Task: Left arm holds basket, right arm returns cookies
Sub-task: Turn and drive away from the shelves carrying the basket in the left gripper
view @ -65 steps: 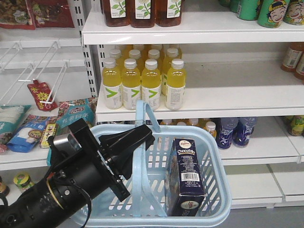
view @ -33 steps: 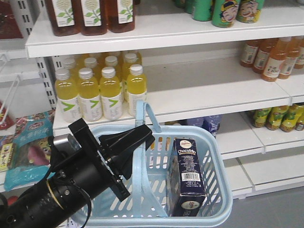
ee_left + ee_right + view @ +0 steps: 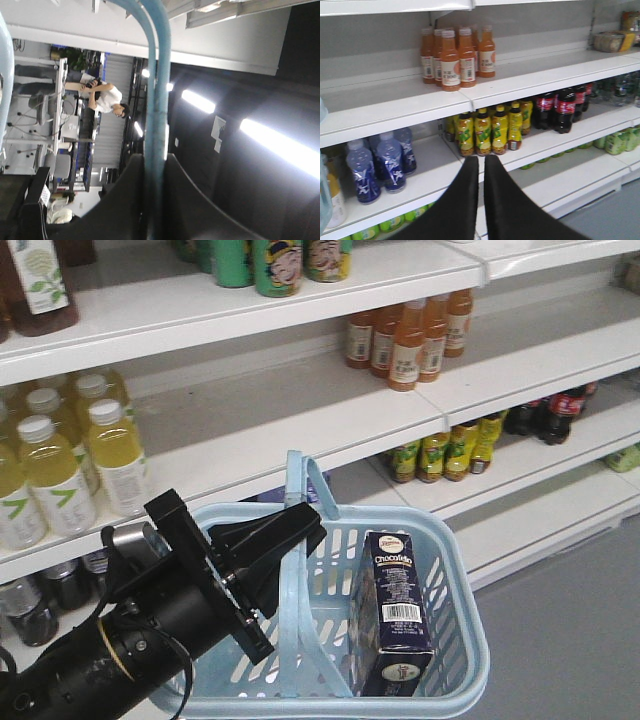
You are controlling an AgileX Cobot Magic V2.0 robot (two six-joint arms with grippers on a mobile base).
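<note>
My left pincer (image 3: 300,528) is clamped on the basket's swing handle (image 3: 295,475). The left wrist view shows both black fingers (image 3: 131,190) tight against the blue strap (image 3: 156,100), with no gap at either side. I cannot tell if one handle or both are in the pinch. My left arm (image 3: 130,640) comes in from the lower left corner, and the wedge tips reach over the middle of the basket.

The basket (image 3: 468,640) hangs from that grip in front of the shelving, clear of the shelf edges, with grey floor (image 3: 570,640) below to its right.

The cookies box (image 3: 396,610) is inside the basket, in its right half. It stands on end, leaning a little, close to the right wall with its barcode side toward the front camera. Nothing touches it from above.

My right pincer (image 3: 481,160) shows only in its own wrist view. Its fingers (image 3: 465,200) are almost together with a thin slit between them and nothing held. It points at the shelves and touches nothing.

Ahead of it:
- Orange bottles (image 3: 455,55) stand near the front edge of the upper shelf.
- Yellow-green bottles (image 3: 490,130) and dark cola bottles (image 3: 561,107) are on the shelf below.
- Blue bottles (image 3: 382,162) are at the left end of that shelf.

The front view also shows yellow drinks (image 3: 50,475) at the far left and green cans (image 3: 275,260) on the top shelf.
</note>
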